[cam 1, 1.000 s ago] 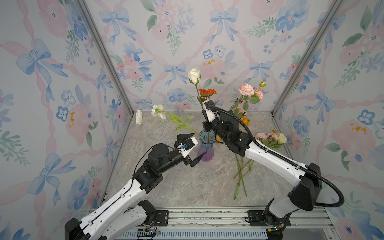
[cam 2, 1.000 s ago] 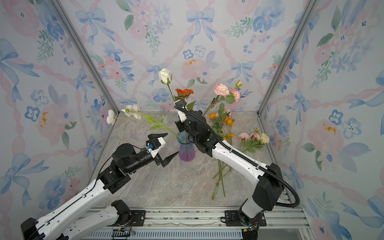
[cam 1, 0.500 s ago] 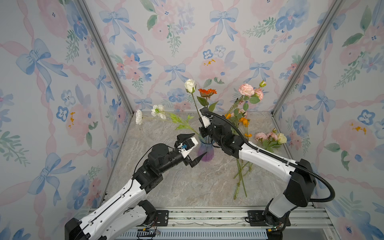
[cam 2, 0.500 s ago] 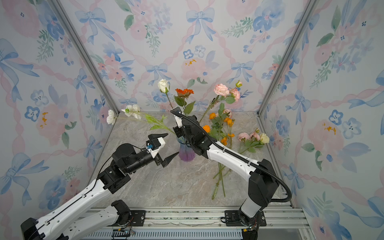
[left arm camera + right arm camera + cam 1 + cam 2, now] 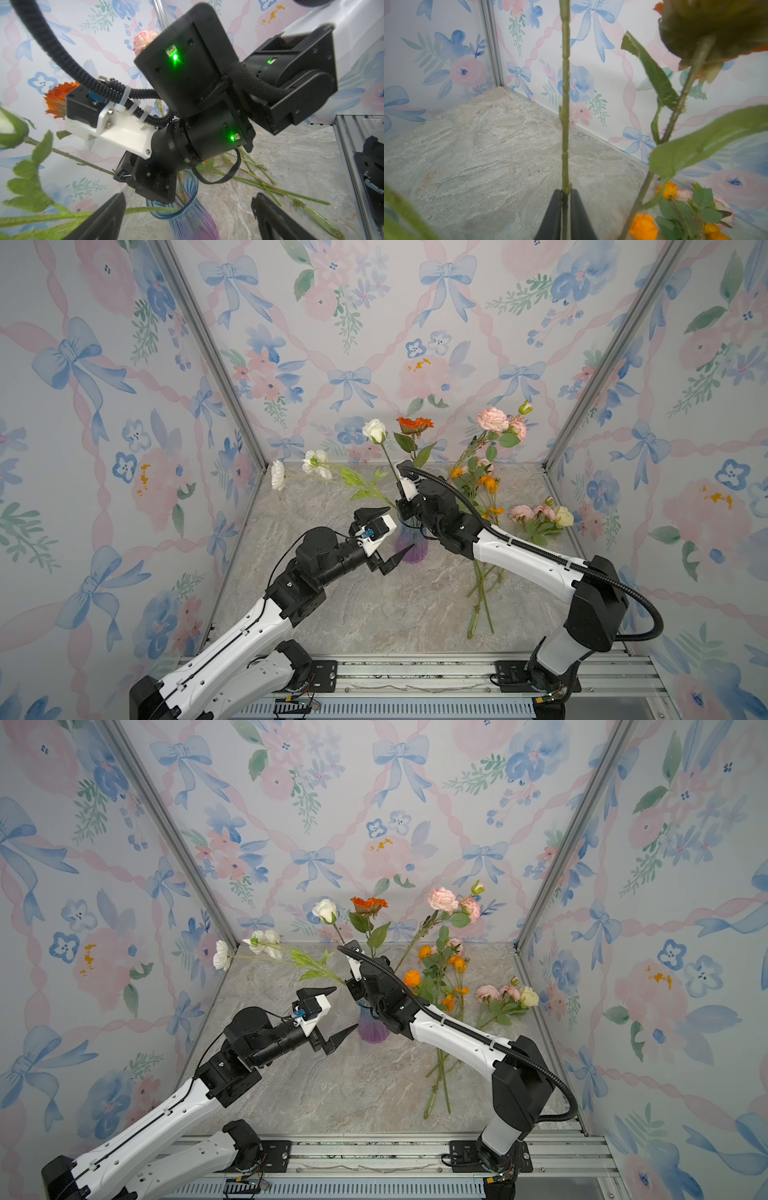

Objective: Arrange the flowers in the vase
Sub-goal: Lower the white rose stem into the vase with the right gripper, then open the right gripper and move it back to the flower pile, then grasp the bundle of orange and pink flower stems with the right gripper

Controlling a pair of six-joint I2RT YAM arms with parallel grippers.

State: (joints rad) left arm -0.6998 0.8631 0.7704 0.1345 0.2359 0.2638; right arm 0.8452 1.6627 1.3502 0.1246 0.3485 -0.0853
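While the left gripper (image 5: 402, 527) hangs wide open and empty just beside the vase (image 5: 417, 554), on the side facing the worktop's (image 5: 374, 614) left edge, the right gripper (image 5: 404, 512) sits directly above the vase mouth. Its two black fingers (image 5: 552, 214) are pressed together on the thin green stem of a white rose (image 5: 375, 430).

In the right wrist view that stem runs straight up from between the fingertips, and the bloom is out of frame. In both top views the rose stands almost upright, tipped a little toward the back left corner. The gripper hides its lower end, so I cannot tell whether it sits inside the glass.

The vase is blue at the rim and purple at the base, and it stands upright near the middle of the worktop.

- **In the vase:** Three flowers rise from it.
  - An orange flower (image 5: 414, 423) stands upright just beside the rose.
  - A pink spray (image 5: 492, 419) leans toward the back right corner.
  - A white spray (image 5: 316, 458) leans low toward the back left corner, its stem resting across the rim.
- **On the worktop:** The rest of the flowers (image 5: 486, 483) lie flat on the right half.
  - The small orange blooms are near the vase.
  - A pink and pale yellow bunch (image 5: 540, 514) lies close to the right edge.
  - Their crossed stem ends point toward the front edge.
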